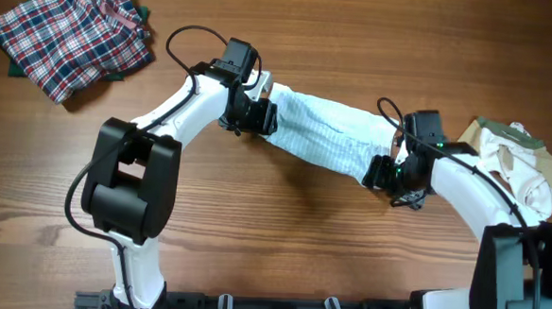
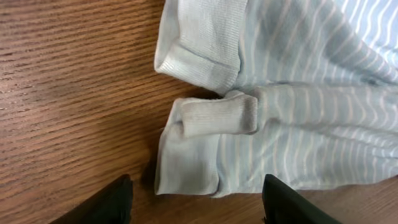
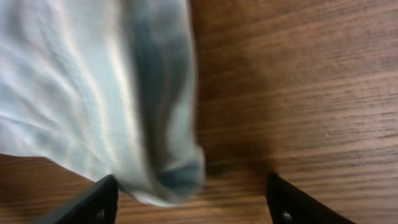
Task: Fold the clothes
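Brown wood-grain table (image 1: 282,221) carried three lots of cloth. Far left corner: red-white-blue plaid garment (image 1: 69,32), crumpled, over dark green cloth (image 1: 8,65). Centre: pale blue-white striped garment (image 1: 329,134) lay slantwise. Right edge: beige and white pile (image 1: 522,163).

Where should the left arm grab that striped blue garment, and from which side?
Probably take the striped garment by its white-cuffed end, coming straight down from above. That end lies rumpled on the table, ahead of the open left gripper, with bare wood beside it.
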Controlling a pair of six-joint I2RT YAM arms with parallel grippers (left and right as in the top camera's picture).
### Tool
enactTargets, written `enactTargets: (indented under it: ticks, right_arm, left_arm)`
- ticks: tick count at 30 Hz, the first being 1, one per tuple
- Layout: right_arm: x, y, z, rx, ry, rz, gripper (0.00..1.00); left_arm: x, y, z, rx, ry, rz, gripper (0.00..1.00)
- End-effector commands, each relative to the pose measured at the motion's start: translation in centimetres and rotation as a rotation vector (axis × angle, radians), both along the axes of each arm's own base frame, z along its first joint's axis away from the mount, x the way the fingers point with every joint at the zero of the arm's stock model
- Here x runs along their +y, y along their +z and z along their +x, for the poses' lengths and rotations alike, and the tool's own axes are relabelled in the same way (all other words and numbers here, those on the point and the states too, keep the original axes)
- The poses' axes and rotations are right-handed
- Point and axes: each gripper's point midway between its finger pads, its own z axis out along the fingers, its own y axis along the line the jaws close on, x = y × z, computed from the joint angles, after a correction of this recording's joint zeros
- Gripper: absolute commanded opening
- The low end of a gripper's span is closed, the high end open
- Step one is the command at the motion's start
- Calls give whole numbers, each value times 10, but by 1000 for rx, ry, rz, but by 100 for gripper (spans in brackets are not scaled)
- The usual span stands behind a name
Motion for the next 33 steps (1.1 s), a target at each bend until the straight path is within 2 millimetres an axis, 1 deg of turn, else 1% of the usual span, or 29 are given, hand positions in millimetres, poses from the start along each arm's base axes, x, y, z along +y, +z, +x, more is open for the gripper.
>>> enactTargets:
  ticks: [1, 4, 6, 7, 9, 11, 12, 16, 17, 18, 20, 21, 22, 26, 28, 30, 33]
  right_arm:
    - [9, -1, -1, -17, 7, 51, 75]
    - [10, 0, 2, -32, 8, 56, 74]
    - [11, 0, 2, -31, 9, 62, 70]
    - [11, 0, 1, -30, 9, 63, 67]
    - [13, 0, 1, -28, 10, 77, 54]
    - [14, 0, 1, -26, 7, 84, 46]
    - [14, 0, 0, -24, 5, 85, 41]
    - [14, 0, -1, -13, -9, 85, 33]
    - [14, 0, -2, -11, -14, 86, 27]
    - [14, 0, -2, -12, -14, 86, 18]
    - [14, 0, -2, -12, -14, 86, 4]
    - [14, 0, -1, -12, -14, 86, 4]
    - [14, 0, -1, -12, -14, 86, 4]
    - [14, 1, 0, -16, -18, 87, 4]
    - [16, 3, 2, -22, -19, 98, 5]
    - [22, 8, 6, -31, -13, 132, 4]
    - [24, 14, 11, -50, -11, 142, 4]
  left_arm:
    - [-9, -6, -4, 41, -3, -45, 65]
    - [-13, -15, -9, 72, -11, -54, 65]
    - [-15, -20, -13, 92, -15, -58, 64]
    - [-16, -22, -14, 104, -8, -62, 63]
    - [-18, -25, -16, 114, -3, -60, 56]
    - [-19, -25, -16, 113, -7, -59, 54]
    - [-19, -25, -17, 117, -7, -58, 51]
    - [-16, -26, -25, 153, -5, -44, 34]
    - [-15, -26, -27, 160, -5, -41, 29]
    - [-14, -26, -29, 168, -4, -38, 21]
    - [-14, -26, -29, 169, -4, -38, 12]
    - [-14, -26, -29, 168, -4, -38, 5]
    - [-14, -26, -29, 168, -4, -38, 4]
    - [-14, -25, -29, 167, -5, -38, 4]
    - [-15, -20, -27, 162, -5, -40, 4]
    - [-16, -11, -25, 151, -6, -44, 4]
    - [-16, 11, -23, 129, -7, -53, 4]
